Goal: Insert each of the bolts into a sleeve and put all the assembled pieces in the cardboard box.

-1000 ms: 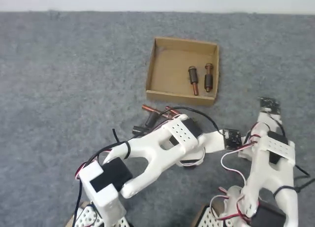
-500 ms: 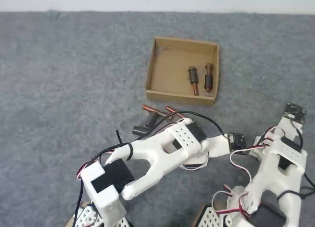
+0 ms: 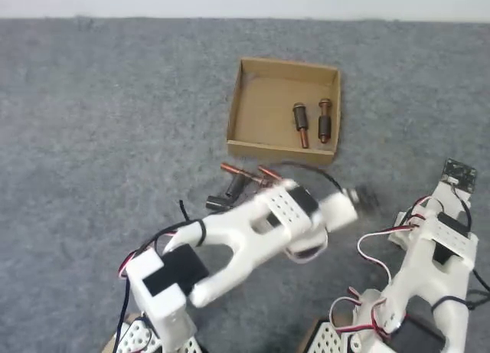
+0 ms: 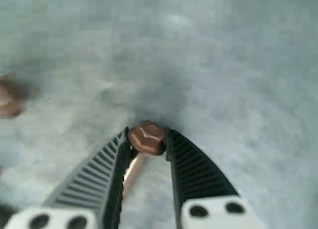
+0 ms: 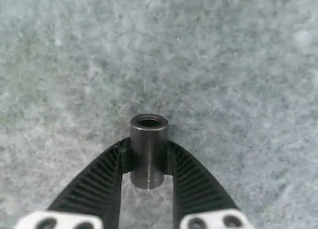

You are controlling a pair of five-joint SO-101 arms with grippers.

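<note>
My left gripper (image 4: 147,140) is shut on a copper bolt (image 4: 146,137), whose hex head faces the camera above the grey carpet. In the high view this arm reaches from the lower left, its blurred wrist (image 3: 354,203) just below the cardboard box (image 3: 243,108). My right gripper (image 5: 148,152) is shut on a dark sleeve (image 5: 148,148), held upright with its open bore on top. The right arm (image 3: 432,250) stands at the lower right. Two assembled pieces (image 3: 300,124) (image 3: 325,121) lie side by side in the box.
Loose copper bolts (image 3: 233,169) (image 3: 269,172) and dark sleeves (image 3: 235,186) (image 3: 217,205) lie on the carpet just in front of the box, partly behind the left arm. Open carpet spreads to the left and the far right.
The right arm drew back to the right and then held still. The left arm's wrist has swung a little up toward the box and is blurred with motion.
</note>
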